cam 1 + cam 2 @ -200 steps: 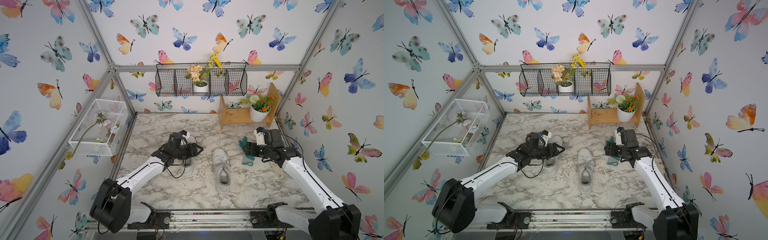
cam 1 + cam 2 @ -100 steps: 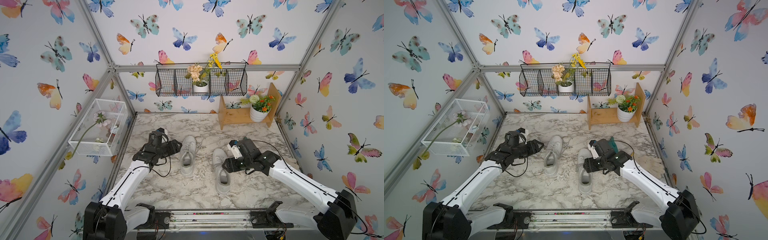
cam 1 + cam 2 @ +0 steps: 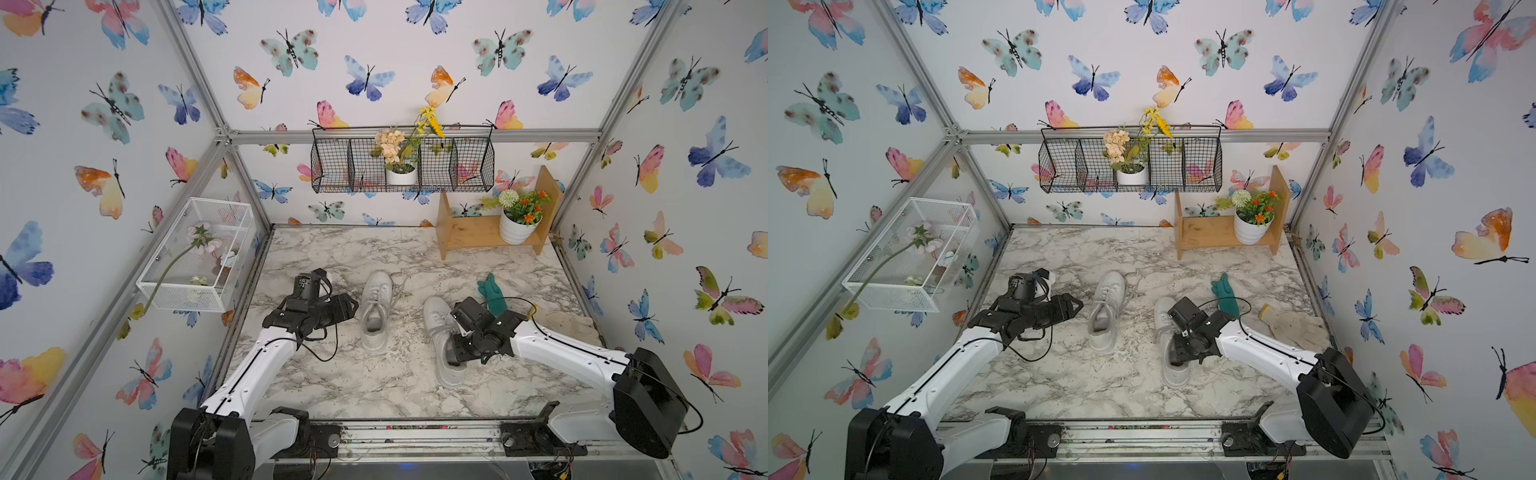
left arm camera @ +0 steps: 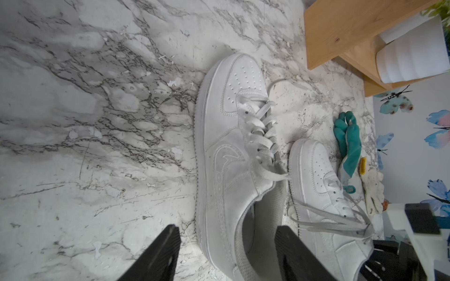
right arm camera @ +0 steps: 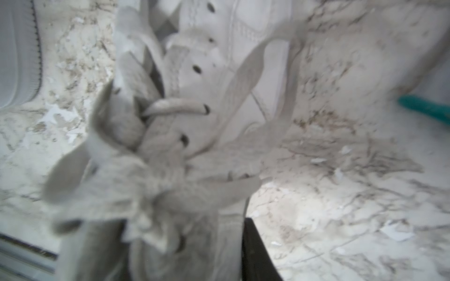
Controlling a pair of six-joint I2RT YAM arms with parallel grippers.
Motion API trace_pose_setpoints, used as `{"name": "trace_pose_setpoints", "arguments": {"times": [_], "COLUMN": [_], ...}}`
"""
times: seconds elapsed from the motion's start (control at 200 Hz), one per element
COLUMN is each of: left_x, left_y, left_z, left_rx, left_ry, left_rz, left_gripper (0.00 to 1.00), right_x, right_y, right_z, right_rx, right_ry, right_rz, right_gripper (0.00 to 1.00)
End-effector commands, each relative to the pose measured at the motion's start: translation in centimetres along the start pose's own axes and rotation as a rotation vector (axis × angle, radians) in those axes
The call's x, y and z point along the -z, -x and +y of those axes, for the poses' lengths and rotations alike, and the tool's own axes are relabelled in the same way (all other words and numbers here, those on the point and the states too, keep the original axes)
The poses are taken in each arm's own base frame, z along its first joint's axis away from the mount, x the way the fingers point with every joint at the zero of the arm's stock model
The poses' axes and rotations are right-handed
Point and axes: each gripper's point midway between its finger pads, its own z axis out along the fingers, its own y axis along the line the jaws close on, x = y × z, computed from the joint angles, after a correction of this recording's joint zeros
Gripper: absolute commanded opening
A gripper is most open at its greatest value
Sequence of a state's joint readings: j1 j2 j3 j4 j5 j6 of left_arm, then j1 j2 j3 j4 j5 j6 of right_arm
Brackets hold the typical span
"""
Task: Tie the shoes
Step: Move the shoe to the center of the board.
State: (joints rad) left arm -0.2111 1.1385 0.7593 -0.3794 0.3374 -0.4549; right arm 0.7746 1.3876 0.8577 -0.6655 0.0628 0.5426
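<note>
Where the marble worktop (image 3: 374, 386) comes closest to the camera, well in front of the wooden shelf (image 3: 469, 239), the near shoe (image 3: 434, 313) lies flat on its sole with the toe toward the shelf. The right pincer (image 3: 455, 353) is down on the middle of this shoe and is pressed together on its laces (image 4: 328, 221). In the left wrist view several strands run tight and meet in one point at it. In the blurred right wrist view the laces are bunched just before the one black finger (image 5: 255, 250) that shows. A little nearer to the shelf, and more to the left of it, the far shoe (image 3: 376, 299) also lies flat, toe toward the shelf, with a loose lace end (image 4: 275, 85) on the marble. The left pincer (image 3: 351, 305) hangs just beside this shoe, on the side away from the shelf, its two fingers (image 4: 158, 255) spread and holding nothing. A teal glove (image 3: 492, 295) lies between the near shoe and the shelf. On the shelf itself stands a white pot (image 3: 515, 232) with flowers.
</note>
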Motion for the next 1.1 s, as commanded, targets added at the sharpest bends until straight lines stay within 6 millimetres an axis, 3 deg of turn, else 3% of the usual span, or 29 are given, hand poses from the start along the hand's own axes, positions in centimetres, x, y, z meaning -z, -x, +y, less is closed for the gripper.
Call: {"name": "trace_pose_setpoints", "arguments": {"times": [0.0,0.22,0.33,0.631,0.731,0.836,0.931,0.986,1.096], "left_x": [-0.3,-0.5,-1.0,-2.0,-2.0,-1.8,-1.6,-1.6,-1.9], "left_y": [-1.4,-1.5,-2.0,-2.7,-2.7,-2.7,-2.8,-2.9,-3.1], "left_z": [0.5,0.6,0.3,-0.1,-0.4,-0.7,-0.8,-1.0,-1.7], "left_rx": [-0.017,-0.041,-0.050,-0.054,-0.058,-0.066,-0.082,-0.093,-0.123], "left_ry": [0.006,0.017,-0.002,-0.012,-0.024,-0.035,-0.032,-0.037,-0.047], "left_rz": [0.054,0.066,0.098,0.135,0.139,0.149,0.158,0.167,0.185], "left_gripper": [0.68,0.68,0.68,0.68,0.68,0.69,0.70,0.71,0.71], "right_x": [0.9,2.7,2.6,-0.4,-0.2,1.5,4.3,6.2,9.2], "right_y": [4.4,9.6,11.4,12.8,12.8,12.8,13.4,14.1,15.2], "right_z": [-1.6,-6.5,-9.0,-11.2,-10.9,-10.9,-11.0,-10.9,-8.6], "right_rx": [0.005,-0.033,-0.050,-0.036,-0.033,-0.040,-0.049,-0.046,-0.030], "right_ry": [-0.094,-0.164,-0.155,-0.129,-0.110,-0.112,-0.129,-0.129,-0.047], "right_rz": [-0.116,-0.199,-0.226,-0.164,-0.161,-0.168,-0.208,-0.249,-0.322], "right_gripper": [0.03,0.03,0.03,0.04,0.14,0.40,0.55,0.58,0.57]}}
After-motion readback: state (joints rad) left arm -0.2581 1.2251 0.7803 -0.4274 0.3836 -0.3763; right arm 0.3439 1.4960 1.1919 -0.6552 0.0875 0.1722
